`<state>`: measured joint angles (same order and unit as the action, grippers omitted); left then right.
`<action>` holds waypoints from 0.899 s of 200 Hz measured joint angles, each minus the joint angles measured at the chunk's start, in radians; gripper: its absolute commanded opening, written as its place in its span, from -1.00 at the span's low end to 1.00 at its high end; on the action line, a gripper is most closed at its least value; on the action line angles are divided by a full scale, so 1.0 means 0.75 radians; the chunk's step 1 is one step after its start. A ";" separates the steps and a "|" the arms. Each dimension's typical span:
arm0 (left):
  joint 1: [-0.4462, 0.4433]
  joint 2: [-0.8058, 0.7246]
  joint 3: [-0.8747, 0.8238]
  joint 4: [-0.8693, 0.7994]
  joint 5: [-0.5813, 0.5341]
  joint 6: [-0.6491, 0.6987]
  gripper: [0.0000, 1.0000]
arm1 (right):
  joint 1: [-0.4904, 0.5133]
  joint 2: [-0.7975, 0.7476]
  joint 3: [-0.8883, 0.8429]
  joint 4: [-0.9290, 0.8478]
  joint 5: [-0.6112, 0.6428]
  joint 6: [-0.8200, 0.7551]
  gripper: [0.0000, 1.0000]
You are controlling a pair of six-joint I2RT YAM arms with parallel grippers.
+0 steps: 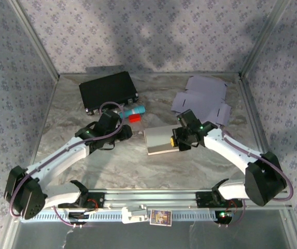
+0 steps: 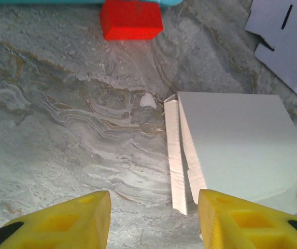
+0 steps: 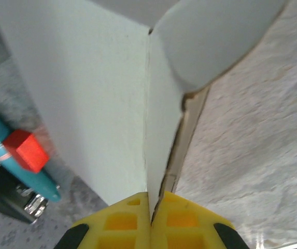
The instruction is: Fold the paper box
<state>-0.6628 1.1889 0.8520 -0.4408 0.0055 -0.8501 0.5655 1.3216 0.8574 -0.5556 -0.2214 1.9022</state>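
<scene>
Two grippers meet near the middle of the bench. The right gripper is pinched tight on a thin panel edge of the box, which lies at the bench's centre with a creased flap at its left end. The left gripper hangs open just left of the box, touching nothing. Beyond lie a red block, a teal tube, a black case and flat grey sheets.

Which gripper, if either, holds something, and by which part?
The right gripper pinches the paper box by a thin wall edge; the left gripper is open, empty.
</scene>
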 measured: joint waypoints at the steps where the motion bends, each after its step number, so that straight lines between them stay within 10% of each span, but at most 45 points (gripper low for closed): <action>1: 0.001 0.003 0.000 0.001 0.001 -0.001 -0.03 | 0.000 0.000 -0.006 0.004 -0.002 0.001 -1.00; 65: 0.004 0.270 0.009 0.157 0.165 -0.048 0.00 | -0.001 0.000 -0.120 0.069 -0.030 -0.015 -0.69; 125: 0.003 0.454 0.097 0.214 0.278 -0.072 0.02 | -0.035 -0.001 -0.065 -0.105 -0.044 -0.133 0.14; 180: -0.007 0.568 0.157 0.239 0.325 -0.070 0.03 | -0.170 -0.096 0.155 -0.381 -0.054 -0.476 0.22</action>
<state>-0.6682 1.6146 0.9699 -0.2615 0.2493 -0.9028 0.4381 1.2495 0.9737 -0.8417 -0.2619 1.5452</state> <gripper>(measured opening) 0.513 0.610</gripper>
